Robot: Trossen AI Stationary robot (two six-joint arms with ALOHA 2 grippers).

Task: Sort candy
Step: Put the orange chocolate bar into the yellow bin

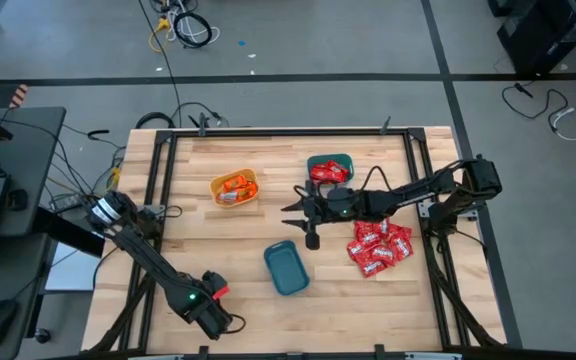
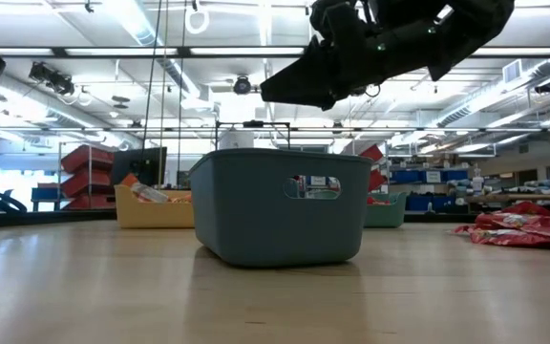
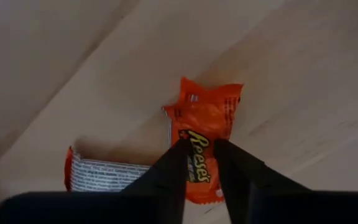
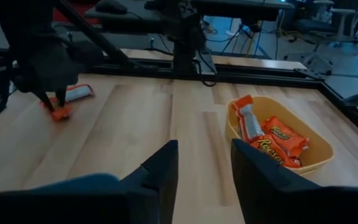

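Teal bin (image 1: 287, 268) mid-table, bare wood around — passable

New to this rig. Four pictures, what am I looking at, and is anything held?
Two dark robot arms work at a wooden table, sorting candy. The high view looks straight down; the low view sits at table-top height; each wrist view looks past that arm's own fingers. On the table: a yellow bin with orange packets, a teal bin with red sweets, an empty teal bin, and a pile of red packets. The left gripper, at the near left corner, has its fingers part open just over an orange Reese's packet lying on the wood. The right gripper hangs open over the table's middle, holding nothing.
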